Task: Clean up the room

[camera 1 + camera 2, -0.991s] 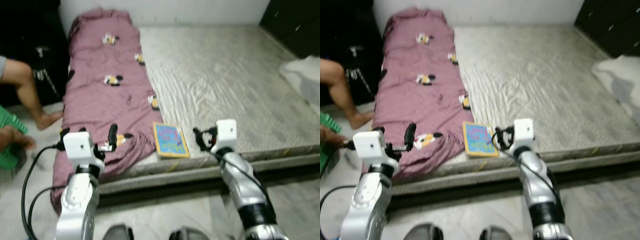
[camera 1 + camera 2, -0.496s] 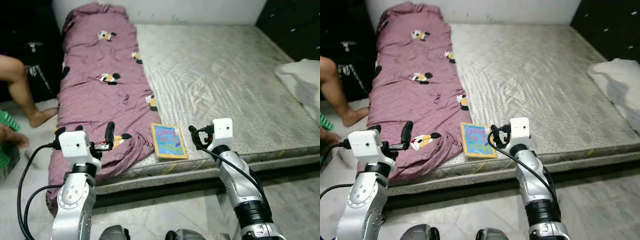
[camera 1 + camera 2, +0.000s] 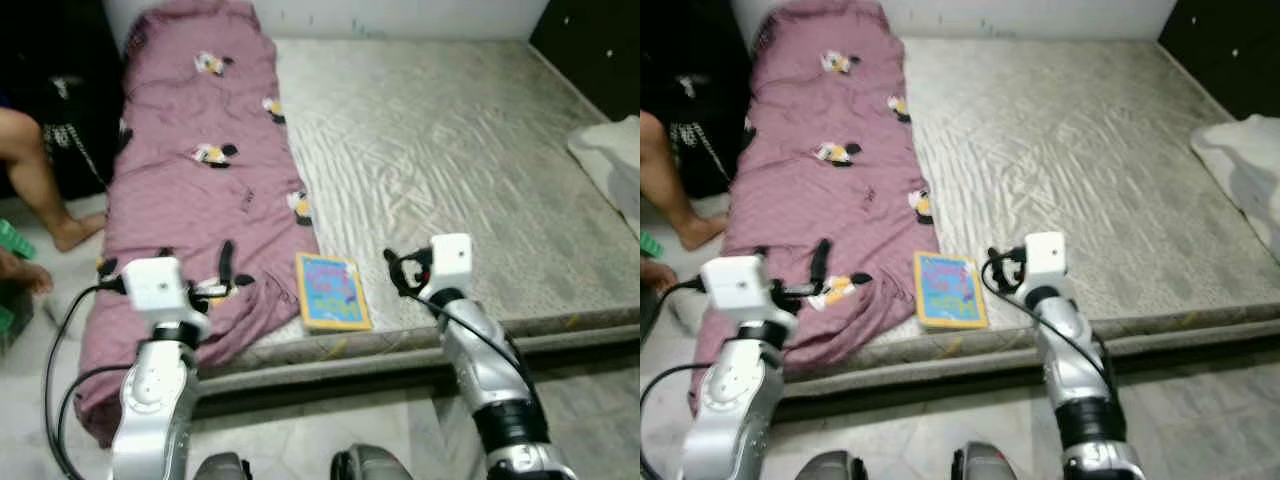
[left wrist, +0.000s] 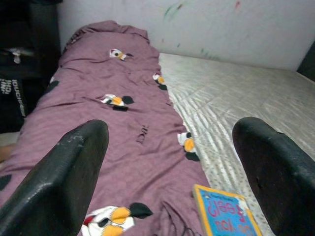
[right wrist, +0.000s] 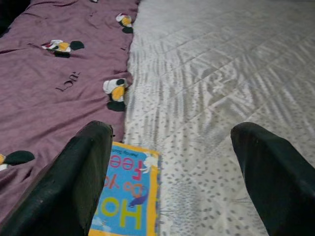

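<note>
A colourful book lies flat on the grey mattress, close to its near edge, and serves here as the landmark. Touching the book's left side is a maroon blanket printed with cartoon figures, which runs the length of the mattress and spills over the near edge. The right end effector hovers just beside the book on its right, fingers spread wide apart and empty. The left end effector hangs over the blanket's near folds to the left of the book, also spread open and holding nothing. A person's leg stands on the floor well to the left of the book, past the blanket.

The book seems the likeliest thing to tidy first. Lying flat on a soft, yielding surface, it gives the fingers little edge to catch; pressing down may sink it into the mattress, or nudge it off the near edge onto the floor. A reach from the left could snag a blanket fold along with the cover. Any wide swing leftward risks nearing the person.
</note>
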Controlling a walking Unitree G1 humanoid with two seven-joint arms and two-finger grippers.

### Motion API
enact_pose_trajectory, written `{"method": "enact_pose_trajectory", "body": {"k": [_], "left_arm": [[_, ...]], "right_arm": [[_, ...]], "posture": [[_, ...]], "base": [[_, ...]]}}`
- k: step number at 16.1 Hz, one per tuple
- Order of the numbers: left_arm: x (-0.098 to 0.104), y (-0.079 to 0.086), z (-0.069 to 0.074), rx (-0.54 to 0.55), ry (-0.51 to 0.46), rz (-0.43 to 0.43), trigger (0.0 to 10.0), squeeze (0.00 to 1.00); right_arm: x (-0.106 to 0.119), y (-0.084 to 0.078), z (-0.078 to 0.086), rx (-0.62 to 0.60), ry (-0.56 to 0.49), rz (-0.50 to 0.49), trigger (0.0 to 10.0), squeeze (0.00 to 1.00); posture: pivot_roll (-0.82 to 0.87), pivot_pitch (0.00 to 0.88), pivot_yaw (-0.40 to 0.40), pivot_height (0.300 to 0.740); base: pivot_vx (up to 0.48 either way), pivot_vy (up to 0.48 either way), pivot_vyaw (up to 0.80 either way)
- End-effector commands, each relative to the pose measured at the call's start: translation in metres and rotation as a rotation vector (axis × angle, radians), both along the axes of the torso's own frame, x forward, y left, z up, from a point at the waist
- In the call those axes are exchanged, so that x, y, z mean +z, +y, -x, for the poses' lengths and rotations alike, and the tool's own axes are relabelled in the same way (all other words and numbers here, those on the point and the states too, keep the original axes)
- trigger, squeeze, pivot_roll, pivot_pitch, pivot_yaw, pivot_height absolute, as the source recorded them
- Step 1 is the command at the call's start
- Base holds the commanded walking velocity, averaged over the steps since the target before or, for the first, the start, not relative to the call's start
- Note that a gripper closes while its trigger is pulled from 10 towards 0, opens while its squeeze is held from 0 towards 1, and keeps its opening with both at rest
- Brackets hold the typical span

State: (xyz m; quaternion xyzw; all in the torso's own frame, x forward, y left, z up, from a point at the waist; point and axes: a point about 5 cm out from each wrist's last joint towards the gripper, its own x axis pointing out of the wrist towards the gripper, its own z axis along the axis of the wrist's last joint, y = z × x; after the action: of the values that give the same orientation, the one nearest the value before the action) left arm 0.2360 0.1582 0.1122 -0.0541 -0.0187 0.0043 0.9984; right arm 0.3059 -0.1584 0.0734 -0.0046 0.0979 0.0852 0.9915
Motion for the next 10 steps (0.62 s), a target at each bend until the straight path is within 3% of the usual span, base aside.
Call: {"method": "enact_pose_trajectory", "body": {"k": [1,5,10], "left_arm": [[-0.0017,0.0062,0.0020,0.027,0.014,-0.016,10.0,0.00],[0.0007,0.0049,0.0019,0.002,-0.011,-0.009,10.0,0.00],[0.0016,0.0044,0.0015,-0.003,-0.015,-0.011,10.0,0.00]], "right_arm": [[0.0024,0.0020,-0.0010,-0.003,-0.012,-0.010,10.0,0.00],[0.0028,0.0021,-0.0016,-0.004,-0.016,-0.015,10.0,0.00],[0.0036,0.0021,-0.0022,-0.006,-0.020,-0.014,10.0,0.00]], "posture": [[0.03,0.066,-0.061,0.740],[0.03,0.064,-0.059,0.740],[0.03,0.062,-0.060,0.740]], "base": [[0.000,0.000,0.00],[0.000,0.000,0.00],[0.368,0.000,0.00]]}}
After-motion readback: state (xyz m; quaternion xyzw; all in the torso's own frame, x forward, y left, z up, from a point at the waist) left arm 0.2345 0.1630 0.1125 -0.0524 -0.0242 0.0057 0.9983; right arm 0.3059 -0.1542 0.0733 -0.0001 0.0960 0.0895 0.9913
